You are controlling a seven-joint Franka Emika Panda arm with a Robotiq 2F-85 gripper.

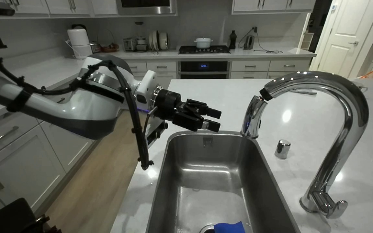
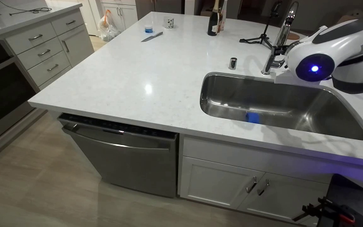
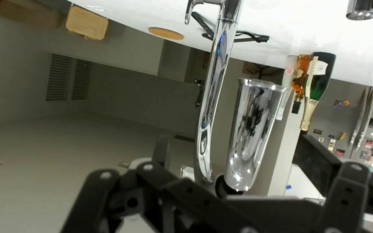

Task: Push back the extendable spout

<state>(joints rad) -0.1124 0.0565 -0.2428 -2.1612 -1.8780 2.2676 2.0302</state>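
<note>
White counter (image 1: 316, 132) surrounds the steel sink (image 1: 209, 181), and at the end of the arched faucet (image 1: 358, 113) beside it the chrome spout (image 1: 253, 117) points steeply down, its long axis tilted slightly off upright. It gleams mirror-bright below a black collar (image 1: 266, 94), and the fingers (image 1: 213, 126) near it stand apart. Farther back I can read CHANDON on the label (image 3: 311, 74) of a bottle (image 3: 316, 91).

Panda arm (image 1: 86, 105) is glossy white with dark grey panels (image 2: 343, 31), black cable (image 1: 133, 113) strapped along it, blue light (image 2: 314, 68) on a round black joint cap (image 2: 307, 71), plus a black gripper (image 1: 213, 119) w/ shiny screw heads (image 3: 148, 167)
</note>
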